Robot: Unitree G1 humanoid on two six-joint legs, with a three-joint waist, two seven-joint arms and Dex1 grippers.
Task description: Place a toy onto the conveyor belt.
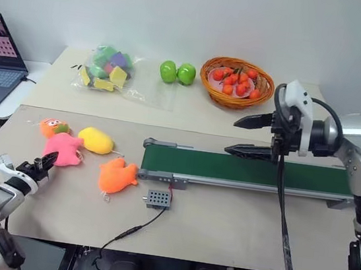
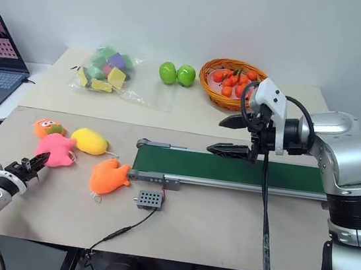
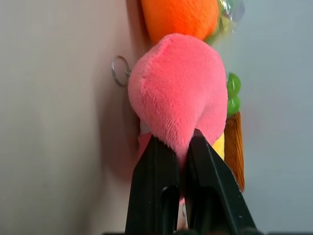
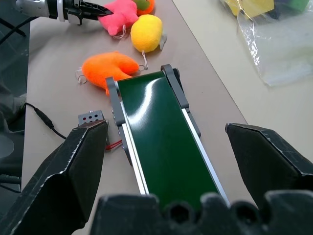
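Early stage: the grab is made, the carry and drop are left. L gripper (image 1: 45, 165) is pinched tight on a lobe of the pink toy (image 1: 63, 148); the left wrist view shows both black fingers (image 3: 156, 181) clamped into the plush w/ almost no gap between them. The toy is resting on the table (image 1: 235, 229), not lifted as far as I can tell, at the robot's left end of the toy cluster, touching or just beside the yellow plush (image 1: 96, 140), w/ a small orange plush w/ a face (image 1: 53, 127) just behind it and a bigger orange plush animal (image 1: 118, 176) between it and the belt. Conveyor belt (image 1: 255, 171) runs from mid-table off toward the robot's right; its green surface is bare, nothing on it yet. Its near end is well apart from the toy, so the L arm has a fair reach across, probably up and over the orange animal. R gripper (image 1: 252, 136) hangs above the belt, pointing toward the robot's left, jaws spread wide, holding nothing, not part of the grab. Small grey control box (image 1: 158, 199) w/ cable sits in front of the belt end. Left to do: lift, carry over the belt, release. Grip is on one soft lobe only, so the toy could slip or swing in transit.
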